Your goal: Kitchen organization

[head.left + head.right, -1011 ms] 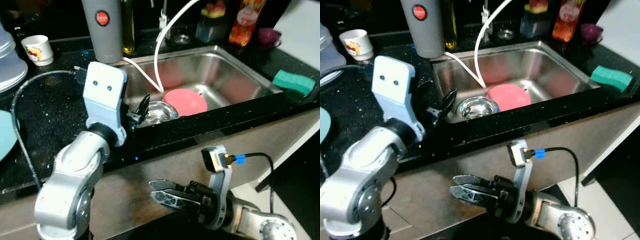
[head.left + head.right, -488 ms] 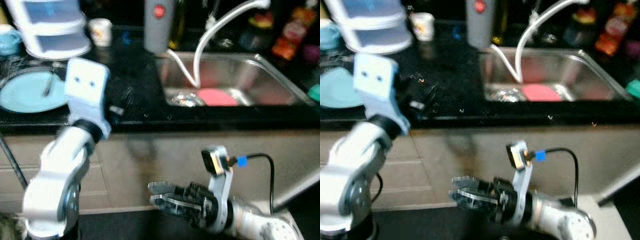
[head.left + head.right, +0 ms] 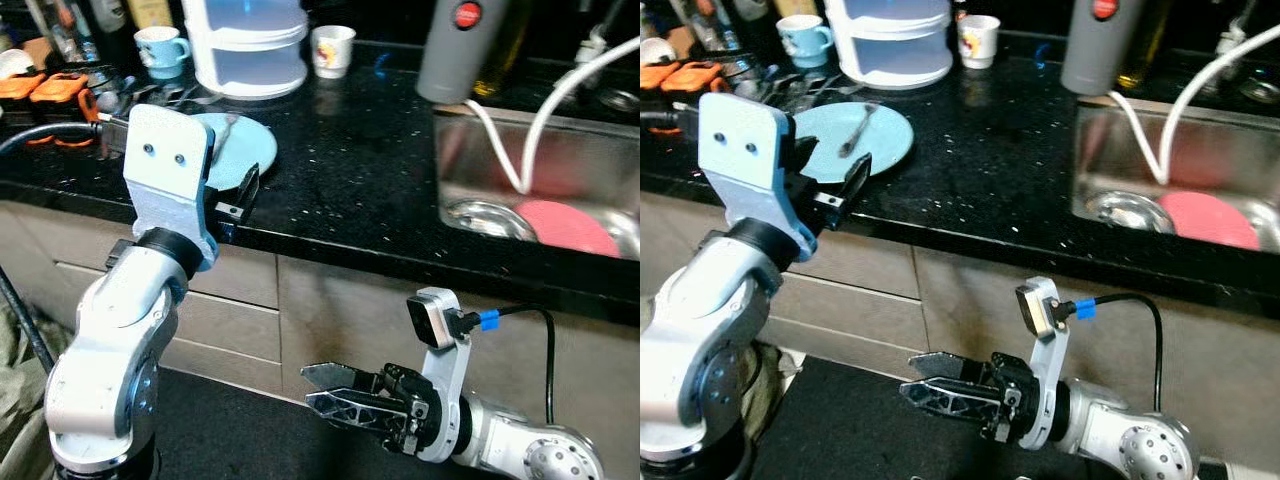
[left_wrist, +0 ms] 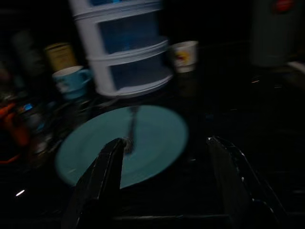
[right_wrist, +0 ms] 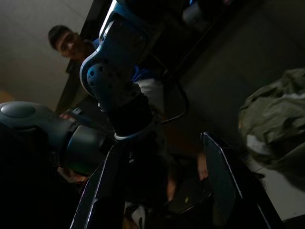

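Black speckled countertop [image 3: 1000, 160]: a light-blue plate [image 3: 855, 135] with a fork [image 3: 857, 128] on it lies straight ahead of the left gripper [image 3: 830, 195], fingers spread. The right gripper [image 3: 940, 388] hangs low, also spread.

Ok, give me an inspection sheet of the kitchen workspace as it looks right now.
Surface: black speckled counter with a steel sink set into it.
Job's things: light blue plate near the counter's front edge, a utensil lying on it; pink plate and a metal bowl in the sink.
Clutter: white stacked drawer unit, blue mug, white printed cup, grey flask, orange items at the far left.
Grippers: left gripper open, in front of the blue plate; right gripper open, low before the cabinets.
Cables: white hose into the sink; black cable on the right wrist.
Surroundings: beige cabinet fronts; a person in the right wrist view.
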`<state>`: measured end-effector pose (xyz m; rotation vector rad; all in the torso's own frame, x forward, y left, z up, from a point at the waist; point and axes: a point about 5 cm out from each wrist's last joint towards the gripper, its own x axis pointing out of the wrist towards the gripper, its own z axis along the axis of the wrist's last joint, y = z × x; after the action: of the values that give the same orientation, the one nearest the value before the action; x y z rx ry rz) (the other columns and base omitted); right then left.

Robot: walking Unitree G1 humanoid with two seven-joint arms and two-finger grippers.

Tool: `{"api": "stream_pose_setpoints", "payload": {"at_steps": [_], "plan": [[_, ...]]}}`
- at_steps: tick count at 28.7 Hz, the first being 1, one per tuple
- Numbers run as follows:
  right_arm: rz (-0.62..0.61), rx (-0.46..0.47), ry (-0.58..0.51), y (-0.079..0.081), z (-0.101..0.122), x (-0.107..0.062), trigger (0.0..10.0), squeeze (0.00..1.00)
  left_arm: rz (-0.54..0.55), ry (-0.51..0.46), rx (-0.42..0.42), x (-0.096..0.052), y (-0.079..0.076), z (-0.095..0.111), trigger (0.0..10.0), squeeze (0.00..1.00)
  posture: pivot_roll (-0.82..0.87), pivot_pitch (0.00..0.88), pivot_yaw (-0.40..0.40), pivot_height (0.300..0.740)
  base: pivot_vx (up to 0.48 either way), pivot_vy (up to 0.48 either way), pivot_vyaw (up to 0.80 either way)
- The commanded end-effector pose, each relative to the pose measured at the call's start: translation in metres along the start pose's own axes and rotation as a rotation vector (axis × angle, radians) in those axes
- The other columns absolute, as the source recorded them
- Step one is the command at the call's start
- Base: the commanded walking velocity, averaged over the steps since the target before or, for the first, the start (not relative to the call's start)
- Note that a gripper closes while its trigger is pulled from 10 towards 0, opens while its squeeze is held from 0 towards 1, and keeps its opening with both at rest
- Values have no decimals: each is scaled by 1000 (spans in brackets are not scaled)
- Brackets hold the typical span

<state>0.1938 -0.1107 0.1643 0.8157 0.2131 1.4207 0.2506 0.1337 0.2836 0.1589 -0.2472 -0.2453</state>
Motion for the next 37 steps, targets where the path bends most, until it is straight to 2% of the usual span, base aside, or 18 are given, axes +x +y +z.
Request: {"api": "stream_pose_setpoints", "payload": {"at_steps": [1,8,10,19,37], "plan": [[4,-1,12,1,-2,0,10000,0,11,-4,7,0,4,0,10000,0,113,59,-13,740,0,0,763],[-35,24,9,-5,-3,1,10000,0,31,-8,-20,1,9,-2,10000,0,109,58,-11,740,0,0,718],[-45,33,0,-5,-4,1,10000,0,54,-22,-50,3,15,1,10000,0,108,52,-9,740,0,0,0],[-37,48,-4,-6,-5,1,10000,0,82,-42,-47,5,31,5,10000,0,108,32,-1,740,122,0,0],[-44,67,1,-6,-6,0,10000,0,67,-26,-46,4,27,1,10000,0,107,34,-3,740,272,0,0]]}}
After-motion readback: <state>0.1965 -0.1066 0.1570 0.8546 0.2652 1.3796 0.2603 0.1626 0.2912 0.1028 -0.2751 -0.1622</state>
